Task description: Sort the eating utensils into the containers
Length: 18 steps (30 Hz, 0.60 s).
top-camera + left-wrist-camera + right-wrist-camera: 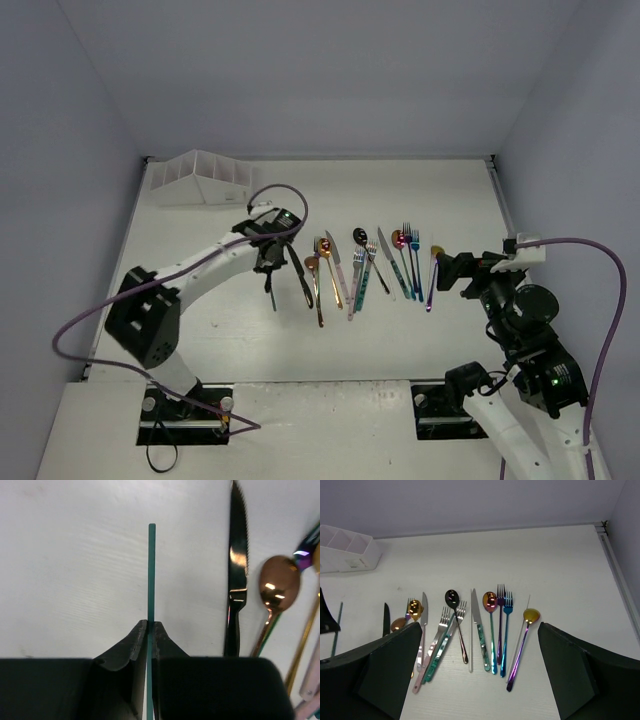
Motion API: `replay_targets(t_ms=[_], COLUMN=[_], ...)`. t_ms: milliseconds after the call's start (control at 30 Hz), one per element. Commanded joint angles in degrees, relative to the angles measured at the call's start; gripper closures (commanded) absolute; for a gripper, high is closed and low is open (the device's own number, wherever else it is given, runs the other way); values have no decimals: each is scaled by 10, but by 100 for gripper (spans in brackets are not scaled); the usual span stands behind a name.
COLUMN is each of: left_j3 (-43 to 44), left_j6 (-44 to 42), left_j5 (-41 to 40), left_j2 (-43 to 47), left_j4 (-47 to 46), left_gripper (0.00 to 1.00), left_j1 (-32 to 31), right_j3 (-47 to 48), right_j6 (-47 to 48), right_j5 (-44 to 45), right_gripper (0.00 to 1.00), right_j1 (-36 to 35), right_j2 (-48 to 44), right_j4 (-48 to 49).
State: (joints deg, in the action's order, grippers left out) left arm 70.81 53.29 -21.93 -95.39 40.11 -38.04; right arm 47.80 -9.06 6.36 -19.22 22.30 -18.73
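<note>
Sorting looked barely begun: the white rack (200, 178) showed no utensil inside, the left hand (270, 262) pinched one slim teal utensil (151, 575) well short of the rack, and the remaining cutlery (490, 602) lay on the desk (440, 200) farther from the rack, beside the spread, empty right hand (443, 275).

— What's here apart from the job itself?
— A white table (440, 200), faintly wood-grained, lying under the left claw (269, 272) and the right claw (443, 275). Pale lilac-grey walls (300, 70) stand beyond both and on either side.
— Anything else?
— A thin metal strip (500, 195) along the table's edge, outward of the right claw.
</note>
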Motion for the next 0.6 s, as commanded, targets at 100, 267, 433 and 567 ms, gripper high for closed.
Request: replay_targets(t_ms=[100,267,433,567], left_j3=[48,58,117,174], left_j6=[-279,-439,-484,-491], left_j5=[-55,49,194,239], left_j2=[201,228,143,55], left_j4=[-113,-302,-449,-524], left_gripper=[100,100,100,100], left_j1=[148,304,441,491], right_j3=[39,57,67,68], right_j6=[-1,-12,-14,-14], right_j5=[-58,-88,-117,-128], right_gripper=[0,0,0,1], right_j1=[-4,-3,-4,-4], right_j2=[52,77,104,116], right_j4=[35,38,40,40])
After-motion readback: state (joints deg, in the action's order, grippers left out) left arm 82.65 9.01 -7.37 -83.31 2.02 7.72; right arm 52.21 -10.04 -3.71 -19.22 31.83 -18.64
